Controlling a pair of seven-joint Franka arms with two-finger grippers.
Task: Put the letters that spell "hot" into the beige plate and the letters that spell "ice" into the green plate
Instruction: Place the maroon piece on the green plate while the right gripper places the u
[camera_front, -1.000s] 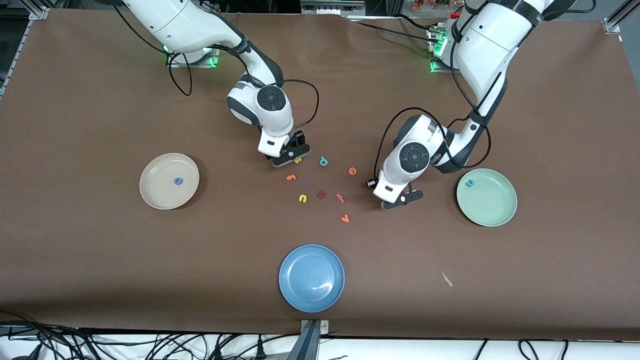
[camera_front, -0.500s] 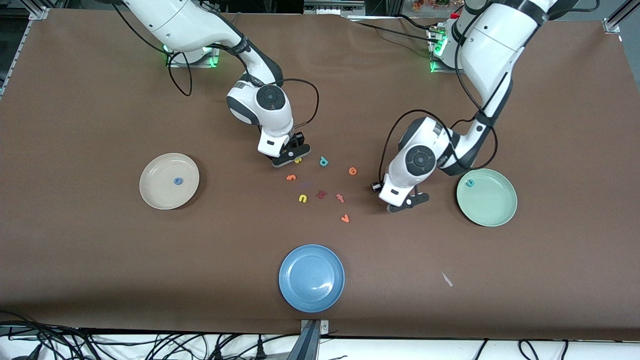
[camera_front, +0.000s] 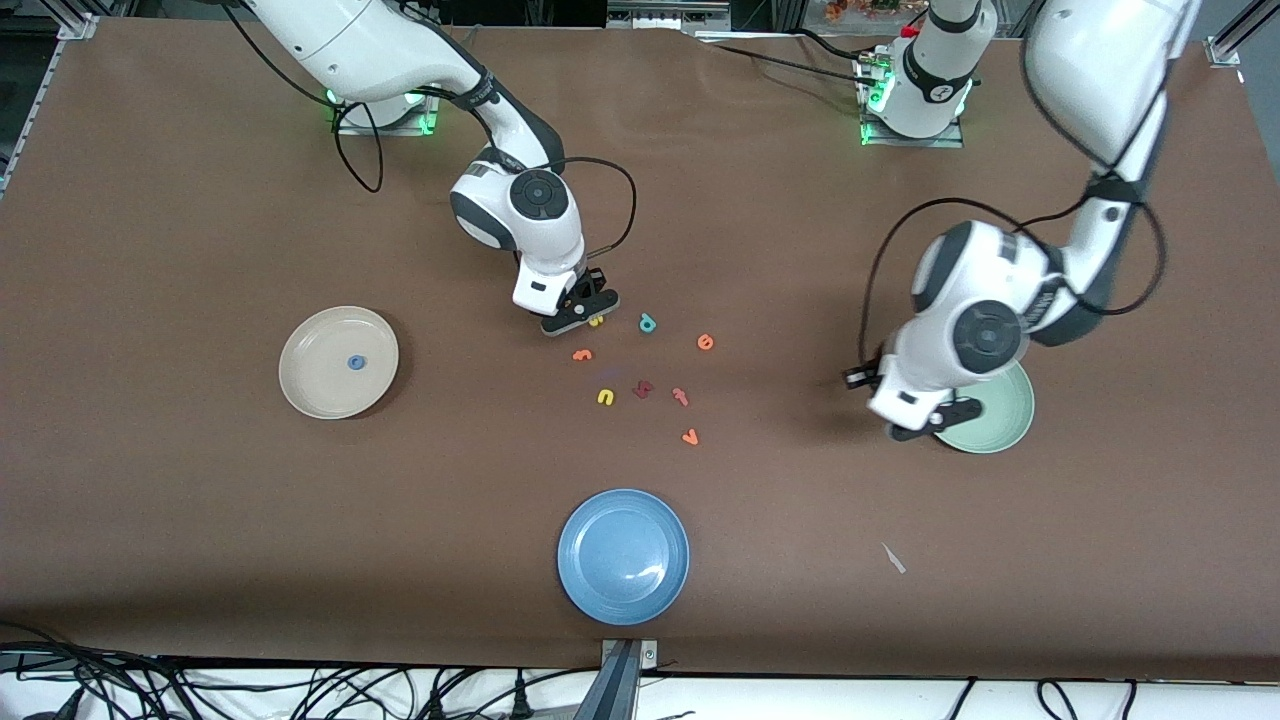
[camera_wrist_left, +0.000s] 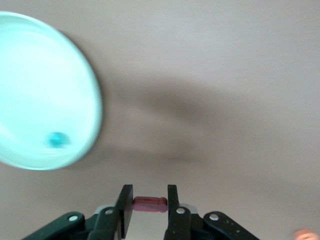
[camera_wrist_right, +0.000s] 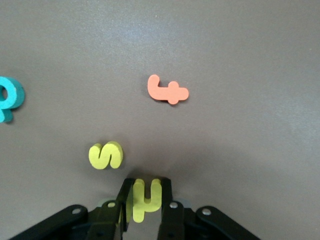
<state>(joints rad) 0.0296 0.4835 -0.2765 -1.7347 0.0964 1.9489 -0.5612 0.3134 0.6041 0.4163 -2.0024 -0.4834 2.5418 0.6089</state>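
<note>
My left gripper (camera_front: 935, 420) hangs beside the green plate (camera_front: 1005, 420), shut on the dark red i (camera_wrist_left: 150, 204). The green plate (camera_wrist_left: 30, 75) holds the teal c (camera_wrist_left: 56, 139). My right gripper (camera_front: 588, 316) is down at the table among the loose letters, shut on the yellow h (camera_wrist_right: 145, 200). The beige plate (camera_front: 315, 385) at the right arm's end holds the blue o (camera_front: 355, 362). The orange e (camera_front: 705, 342) lies on the cloth. An orange hooked letter with a crossbar (camera_wrist_right: 168, 90) lies near the right gripper; I cannot tell whether it is the t.
A yellow s (camera_wrist_right: 106, 155) lies right beside the right gripper's fingers and a teal p (camera_front: 648, 322) a little farther off. A yellow u (camera_front: 605, 397), a dark red letter (camera_front: 643, 389), a salmon letter (camera_front: 681, 396) and an orange one (camera_front: 690, 437) lie mid-table. A blue plate (camera_front: 623, 556) sits nearest the front camera.
The left arm has swung from the middle of the table toward the green plate with the dark red i. The right gripper has closed on the yellow h.
</note>
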